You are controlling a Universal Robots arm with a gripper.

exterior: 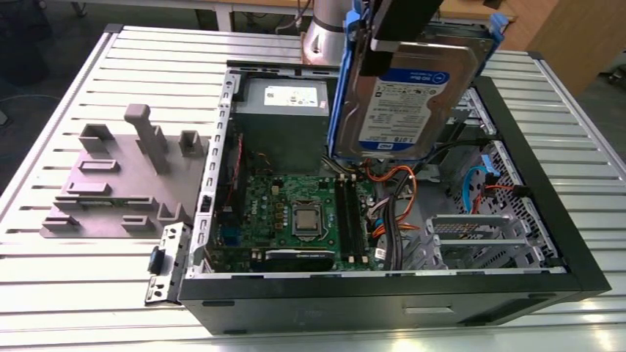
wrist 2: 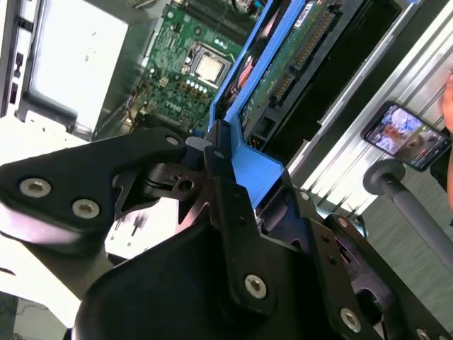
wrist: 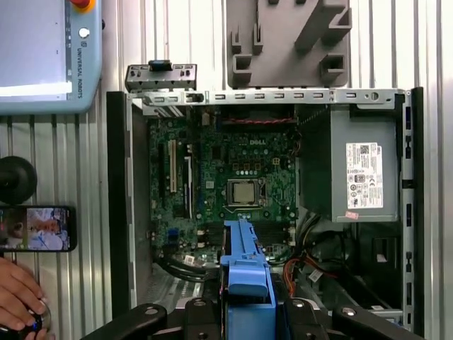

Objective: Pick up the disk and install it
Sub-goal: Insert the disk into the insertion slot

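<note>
Gripper (wrist 2: 216, 159) clamped on blue carrier edge of disk (exterior: 411, 95). Disk hangs beneath gripper, long axis upright, over open computer case (exterior: 547, 220); metal drive bay (exterior: 470, 235) lower, toward exterior view's right.

My pincer (wrist 2: 216, 152) is matte black all over in the second wrist view, built of thick flat plates (wrist 2: 78, 184) with rounded corners that are hinged together on round pivots. Bright silver screw heads (wrist 2: 255, 285) sit countersunk in those plates, two side by side on the broad rounded one and more along the bars nearer the camera. In the exterior view my arm's base (exterior: 328, 33) is a smooth silver-grey cylinder with a faint sheen, and a plain black block (exterior: 401, 18) is beside it.
</note>
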